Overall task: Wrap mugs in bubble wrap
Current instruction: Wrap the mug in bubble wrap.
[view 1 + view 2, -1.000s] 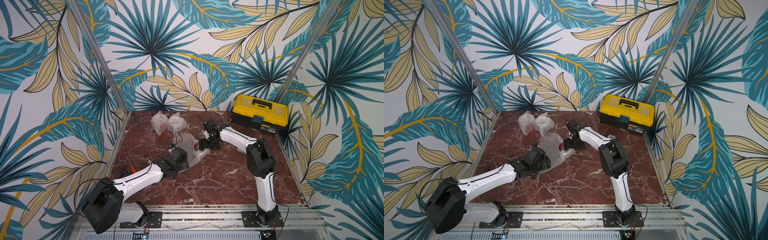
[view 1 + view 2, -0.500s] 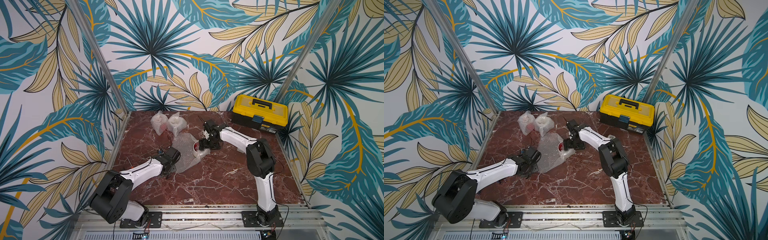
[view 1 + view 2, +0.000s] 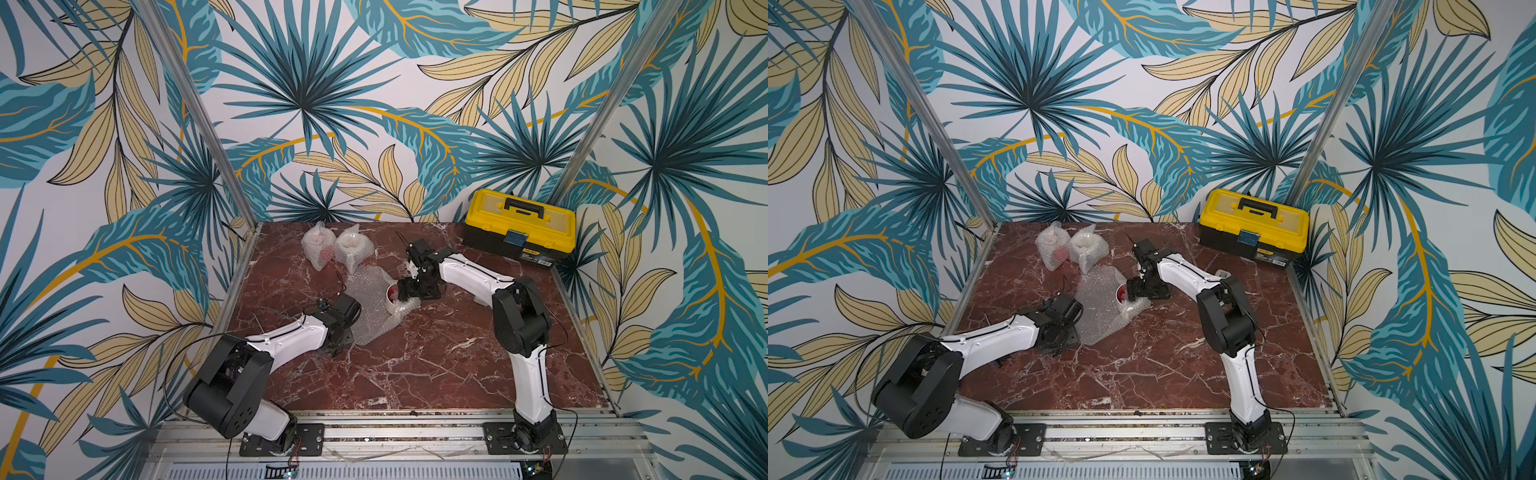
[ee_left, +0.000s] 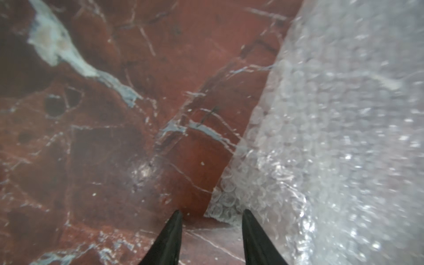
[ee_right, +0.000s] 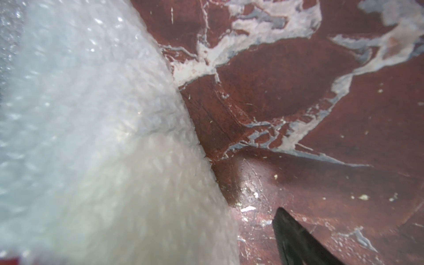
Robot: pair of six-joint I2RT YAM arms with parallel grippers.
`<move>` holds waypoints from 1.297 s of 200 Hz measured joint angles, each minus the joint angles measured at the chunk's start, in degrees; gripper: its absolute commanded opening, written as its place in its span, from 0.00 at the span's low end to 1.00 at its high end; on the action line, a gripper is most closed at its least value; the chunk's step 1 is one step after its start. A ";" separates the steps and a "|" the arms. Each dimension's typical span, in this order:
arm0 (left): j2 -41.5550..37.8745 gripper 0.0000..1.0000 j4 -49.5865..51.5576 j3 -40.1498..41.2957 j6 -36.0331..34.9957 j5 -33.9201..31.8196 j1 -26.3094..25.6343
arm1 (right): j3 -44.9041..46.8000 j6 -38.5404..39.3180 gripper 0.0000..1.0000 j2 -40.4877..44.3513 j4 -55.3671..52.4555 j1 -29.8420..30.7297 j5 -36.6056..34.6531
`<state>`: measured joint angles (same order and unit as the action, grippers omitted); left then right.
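Left claw (image 4: 210, 215), mine: jaws stood apart, empty, a corner of the clear bubbled plastic sheet (image 4: 321, 137) between their tips on the red marble surface (image 4: 103, 149). Right claw (image 3: 402, 289), mine: spread wide beside the white, red-lined ceramic mug (image 3: 390, 294), which sat on that sheet. Two bubble-wrapped bundles (image 3: 318, 246) sat behind.

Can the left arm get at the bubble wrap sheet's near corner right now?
Probably yes: the left gripper sits open at the corner of the bubble wrap, nothing in between.
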<state>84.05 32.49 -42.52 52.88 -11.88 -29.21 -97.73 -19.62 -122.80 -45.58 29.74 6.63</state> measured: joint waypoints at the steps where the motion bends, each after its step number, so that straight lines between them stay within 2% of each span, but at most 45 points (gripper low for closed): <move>1: -0.09 0.46 -0.11 0.00 0.02 0.04 0.04 | 0.00 0.00 0.88 0.00 0.00 0.00 0.00; 71: -1.97 0.44 -2.12 0.04 -0.28 0.50 0.98 | 0.00 0.00 0.88 -0.02 0.00 0.00 0.00; 166: 1.62 0.41 -1.60 -0.07 -0.57 0.35 1.20 | 0.00 0.00 0.88 -0.02 0.00 0.00 0.02; 203: 1.84 0.22 -1.05 -0.13 -0.17 -0.24 1.20 | 0.00 0.02 0.88 -0.02 0.00 0.00 0.02; 259: 1.44 0.00 -1.86 -0.13 -1.53 2.10 1.31 | 0.00 0.02 0.88 -0.04 0.00 0.00 0.09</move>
<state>85.49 30.63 -42.65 51.35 -9.78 -27.90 -97.73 -19.59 -122.85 -45.58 29.74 6.72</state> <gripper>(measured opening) 0.052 0.880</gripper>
